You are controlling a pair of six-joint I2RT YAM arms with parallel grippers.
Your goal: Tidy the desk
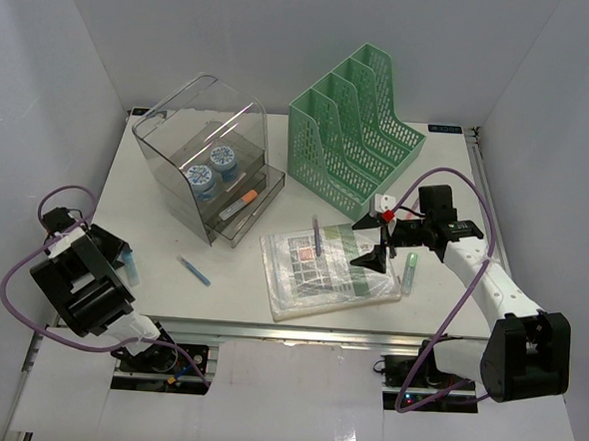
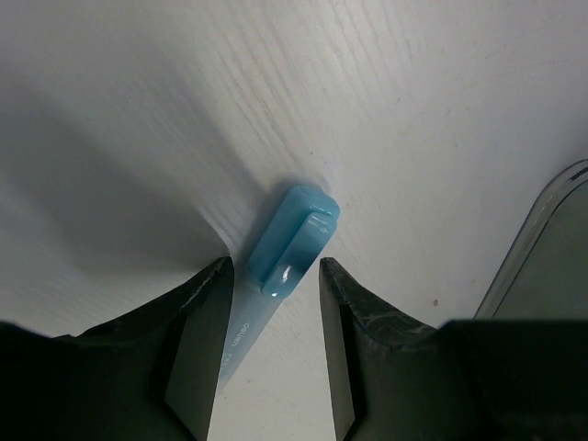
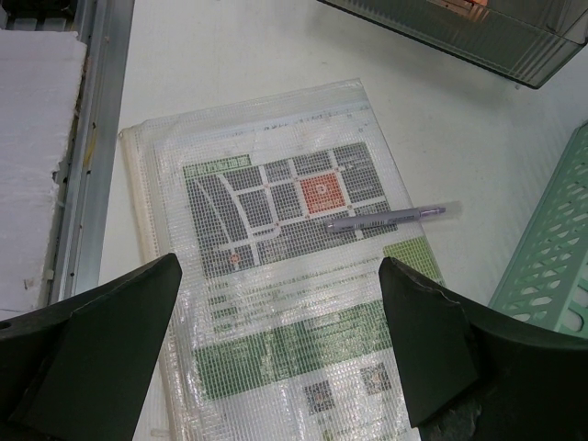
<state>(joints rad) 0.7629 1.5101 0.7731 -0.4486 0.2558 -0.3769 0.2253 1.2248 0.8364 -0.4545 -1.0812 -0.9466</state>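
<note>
The white desk (image 1: 154,234) holds scattered stationery. My left gripper (image 2: 274,266) is open, low over the desk at its left edge, its jaws on either side of a light blue marker (image 2: 292,241), which also shows in the top view (image 1: 130,263). My right gripper (image 1: 371,243) is open and empty above a clear mesh document pouch (image 1: 331,278), seen below the jaws in the right wrist view (image 3: 276,349). A purple pen (image 3: 386,219) lies across the pouch. A green highlighter (image 1: 409,271) lies just right of the pouch.
A clear drawer box (image 1: 203,155) with two blue tape rolls stands at the back left. A green mesh file holder (image 1: 355,124) stands at the back centre. A thin blue pen (image 1: 194,270) lies near the front rail (image 1: 298,331). White walls enclose the desk.
</note>
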